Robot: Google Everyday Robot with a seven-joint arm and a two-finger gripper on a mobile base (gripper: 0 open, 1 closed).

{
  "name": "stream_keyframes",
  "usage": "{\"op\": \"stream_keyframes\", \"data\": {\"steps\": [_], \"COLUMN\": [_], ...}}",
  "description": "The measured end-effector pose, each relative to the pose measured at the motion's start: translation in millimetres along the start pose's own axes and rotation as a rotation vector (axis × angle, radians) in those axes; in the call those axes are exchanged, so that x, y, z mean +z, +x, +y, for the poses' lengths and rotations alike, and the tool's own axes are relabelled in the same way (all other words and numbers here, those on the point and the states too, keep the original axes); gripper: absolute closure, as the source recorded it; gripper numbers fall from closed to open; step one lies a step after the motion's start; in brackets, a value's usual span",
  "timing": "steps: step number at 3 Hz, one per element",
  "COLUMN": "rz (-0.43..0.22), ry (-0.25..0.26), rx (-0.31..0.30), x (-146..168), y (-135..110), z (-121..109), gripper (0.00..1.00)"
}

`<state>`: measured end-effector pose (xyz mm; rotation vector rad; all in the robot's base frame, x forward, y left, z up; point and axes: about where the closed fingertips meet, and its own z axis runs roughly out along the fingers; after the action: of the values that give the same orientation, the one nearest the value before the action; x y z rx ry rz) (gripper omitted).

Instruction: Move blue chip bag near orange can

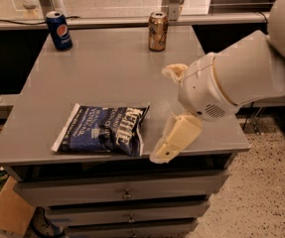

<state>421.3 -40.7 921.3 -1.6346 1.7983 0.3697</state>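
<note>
Chip bag [102, 129], navy, seemingly crinkled, gripper [164, 114] beside

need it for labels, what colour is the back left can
The can is blue with a red-white logo, camera view; pincer hovers right of the blue chip bag.

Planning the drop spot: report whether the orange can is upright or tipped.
Upright: the orange can stands with silver top up. The gripper hovers beside the blue chip bag.
</note>
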Motion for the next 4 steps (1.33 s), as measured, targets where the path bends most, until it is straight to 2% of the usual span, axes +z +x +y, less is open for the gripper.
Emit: {"op": "stream_keyframes", "data": {"steps": [1,2,3,4], "rz": [-0.061,-0.092,-0.108,-0.126], "ry": [-0.002,-0.016,-0.035,-0.043], "rx": [-0.012,-0.005,0.014,0.02], "x": [51,97,129,141], "y": [-22,-34,-41,-44], "z": [-8,-16,-14,-10], "gripper": [0.0,0.0,0.0,0.18]}}
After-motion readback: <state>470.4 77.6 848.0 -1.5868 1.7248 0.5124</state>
